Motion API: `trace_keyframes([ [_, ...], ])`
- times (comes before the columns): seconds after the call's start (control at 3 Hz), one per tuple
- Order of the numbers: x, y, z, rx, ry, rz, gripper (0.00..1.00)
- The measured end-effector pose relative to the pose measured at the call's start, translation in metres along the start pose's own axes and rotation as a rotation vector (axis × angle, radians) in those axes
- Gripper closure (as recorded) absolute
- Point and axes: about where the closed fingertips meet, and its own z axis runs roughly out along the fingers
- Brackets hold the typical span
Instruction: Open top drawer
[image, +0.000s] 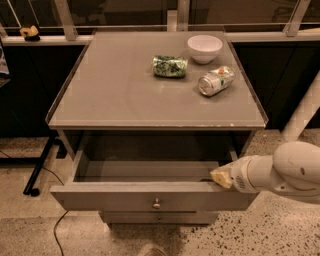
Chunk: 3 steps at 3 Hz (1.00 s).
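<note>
The top drawer (125, 196) is a wide grey front with a small round metal knob (156, 203) at its centre. It stands pulled out of the grey cabinet, and its shallow grey box interior (145, 171) shows. My gripper (221, 177) comes in from the right on a white arm (285, 171). Its yellowish tip rests at the top edge of the drawer front, near the right end.
On the cabinet top (115, 90) lie a white bowl (204, 48), a green can on its side (169, 66) and a tipped can (216, 80). A narrower drawer front (159, 218) shows below. A black stand leg (39, 167) is on the floor at left. A railing runs behind.
</note>
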Motion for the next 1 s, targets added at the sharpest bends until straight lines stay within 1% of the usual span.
trace_keyframes([
  [1.0, 0.035, 0.021, -0.017, -0.034, 0.014, 0.064, 1.0],
])
